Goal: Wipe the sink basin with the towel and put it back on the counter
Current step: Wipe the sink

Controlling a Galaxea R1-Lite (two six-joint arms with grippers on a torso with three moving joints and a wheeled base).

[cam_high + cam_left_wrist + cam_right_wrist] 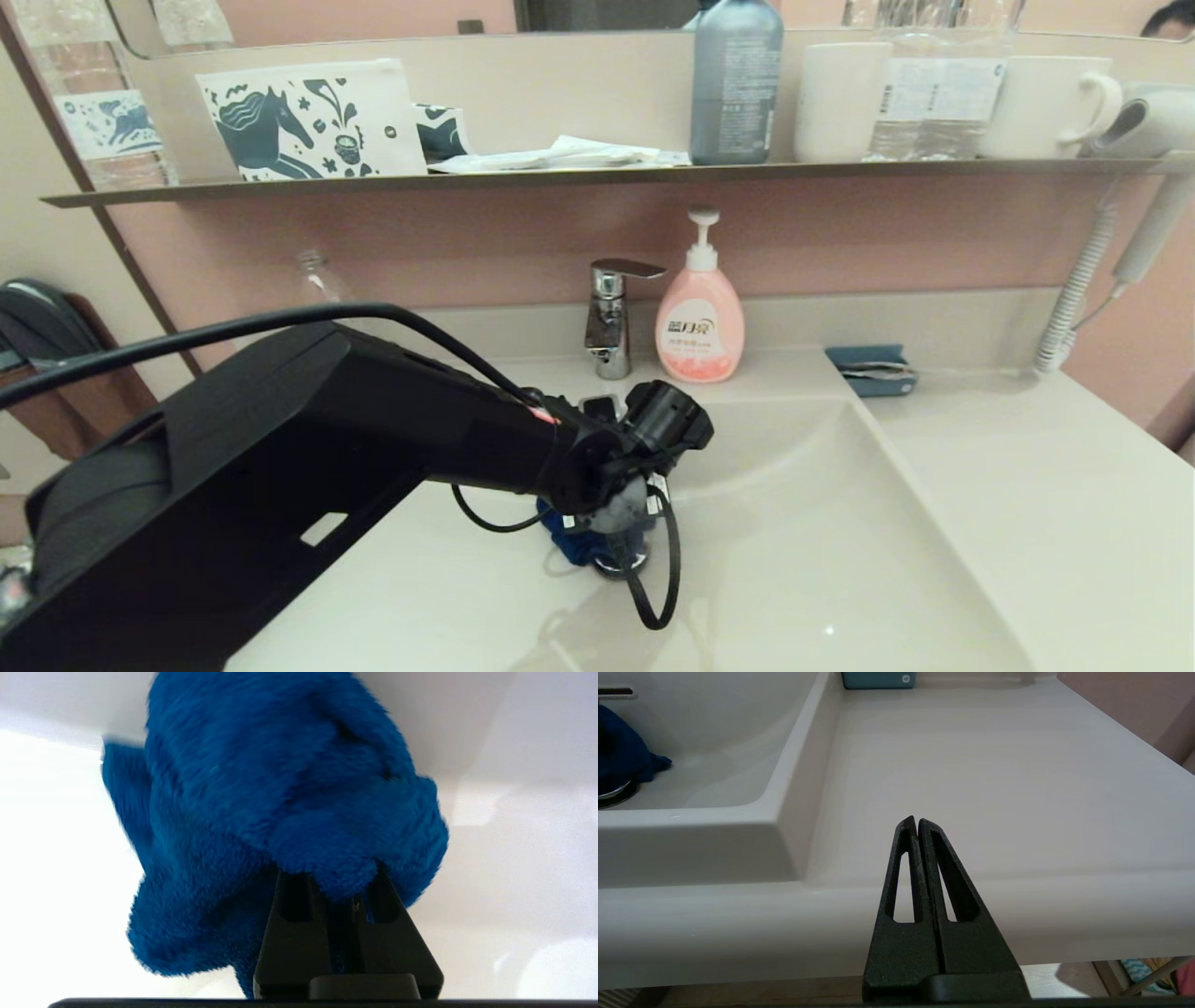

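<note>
Towel [261,812] pinched by left tool [348,891], mid-basin [840,560]

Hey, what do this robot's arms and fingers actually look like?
The left arm is bulky matte black with loose black cables and a small red mark near the wrist. Each gripper, left gripper and right gripper, has two black, wedge-shaped fingers with long cut-out slots.

This is a bathroom, at a vanity. A cream-white sink basin [840,523] fills the lower middle of the head view, set into a matching counter [1027,485], with a chrome faucet [611,317] and a pink pump soap bottle [700,313] at centre. Above them a thin shelf [597,174] under a mirror [597,14] carries mugs [1046,105], water bottles [938,89] and a grey bottle [736,79]. A hairdryer [1144,117] with a coiled cord hangs at upper right.
</note>
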